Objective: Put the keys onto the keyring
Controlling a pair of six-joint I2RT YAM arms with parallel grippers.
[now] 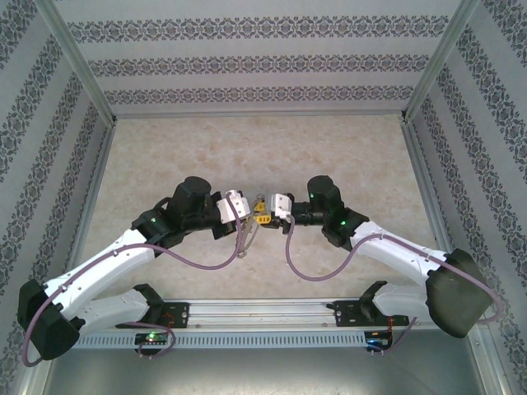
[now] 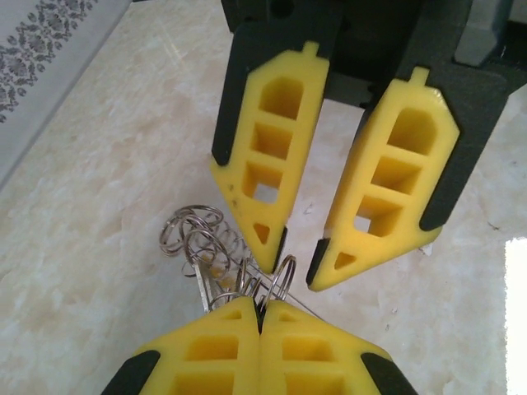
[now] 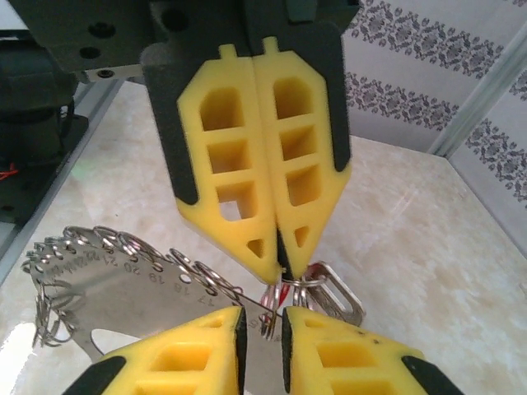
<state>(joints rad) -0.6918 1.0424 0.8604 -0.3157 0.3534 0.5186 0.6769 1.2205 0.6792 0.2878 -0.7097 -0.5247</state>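
Observation:
My two grippers meet tip to tip over the middle of the table. The left gripper (image 1: 254, 212) (image 2: 262, 317) is shut, its tips pinching a silvery loop of the keyring (image 2: 282, 278). More of the keyring's coils (image 2: 196, 234) bunch up beyond its fingers. In the right wrist view, the left gripper (image 3: 284, 265) points down onto that loop (image 3: 272, 317). The right gripper (image 3: 262, 329) (image 2: 296, 263) (image 1: 268, 212) is open a little, the loop standing in the gap between its pads. A silvery key (image 3: 342, 295) with a bit of red (image 3: 285, 290) hangs just behind the loop.
A flat metal plate (image 3: 107, 288) with stamped numbers and several small rings along its rim hangs above the marble table (image 1: 263, 148) under the grippers. Patterned walls (image 1: 263, 58) close in three sides. The arms' base rail (image 1: 263, 317) runs along the near edge.

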